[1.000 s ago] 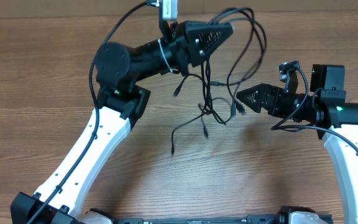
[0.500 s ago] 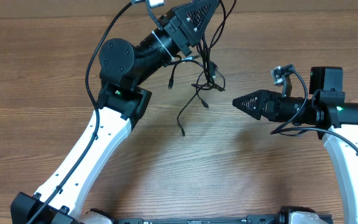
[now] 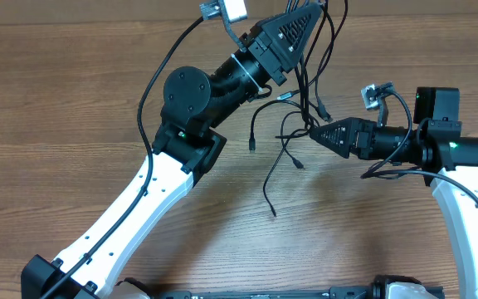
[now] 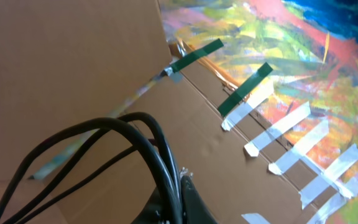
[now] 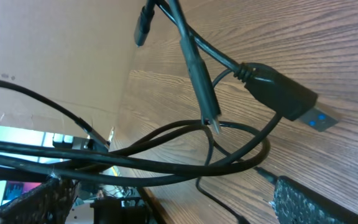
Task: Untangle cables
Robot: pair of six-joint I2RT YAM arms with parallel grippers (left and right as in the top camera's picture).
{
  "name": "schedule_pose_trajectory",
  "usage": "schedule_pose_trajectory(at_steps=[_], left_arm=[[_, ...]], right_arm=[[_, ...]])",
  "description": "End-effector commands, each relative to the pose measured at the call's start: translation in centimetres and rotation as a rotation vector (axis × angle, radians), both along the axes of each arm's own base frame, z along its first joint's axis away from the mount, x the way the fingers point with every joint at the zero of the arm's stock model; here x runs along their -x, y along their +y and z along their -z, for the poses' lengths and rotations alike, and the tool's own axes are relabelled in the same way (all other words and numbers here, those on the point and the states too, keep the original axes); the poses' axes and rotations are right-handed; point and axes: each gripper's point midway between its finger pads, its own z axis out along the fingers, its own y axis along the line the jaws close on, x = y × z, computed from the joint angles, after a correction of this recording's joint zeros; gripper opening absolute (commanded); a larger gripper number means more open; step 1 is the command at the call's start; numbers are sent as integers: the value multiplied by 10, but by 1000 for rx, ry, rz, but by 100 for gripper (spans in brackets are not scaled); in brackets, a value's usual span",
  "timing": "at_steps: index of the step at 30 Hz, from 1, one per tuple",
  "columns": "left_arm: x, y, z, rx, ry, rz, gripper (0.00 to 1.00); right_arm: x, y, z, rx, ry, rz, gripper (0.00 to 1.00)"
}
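left gripper point(image 3: 305, 15): jaws clamped on top of cables point(image 3: 293, 124) | cables: tangled bunch dangling over wood surface point(image 3: 73, 100), plug ends loose | right gripper point(image 3: 318, 134): at cables' knot, jaws wide, strands between them

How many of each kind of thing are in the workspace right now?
Pincers: 2 (left pincer, right pincer)
Tangled cables, one bundle: 1
Table: 1
Total: 4
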Motion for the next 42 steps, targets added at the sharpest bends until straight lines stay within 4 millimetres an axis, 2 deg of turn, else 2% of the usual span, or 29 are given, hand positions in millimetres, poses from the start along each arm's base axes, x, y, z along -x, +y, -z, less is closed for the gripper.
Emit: schedule_pose_trajectory(at_steps=[1, 4, 16, 23, 33, 42], left_arm=[[5, 9, -19, 62, -15, -16, 4], [6, 9, -22, 104, 22, 14, 4], [27, -13, -30, 177, 48, 32, 4], [30, -15, -34, 215, 62, -1, 4], [27, -12, -33, 220, 66, -17, 5], [35, -17, -36, 208, 43, 34, 4]], right_arm=[[-3, -2, -4, 6, 1, 23, 100], [-11, -9, 3, 47, 37, 89, 100], [-40, -11, -20, 48, -165, 103, 100], [-41, 1, -26, 49, -214, 68, 100], [-28, 36, -11, 116, -185, 1, 100], [-48, 50, 28, 169, -88, 22, 100]])
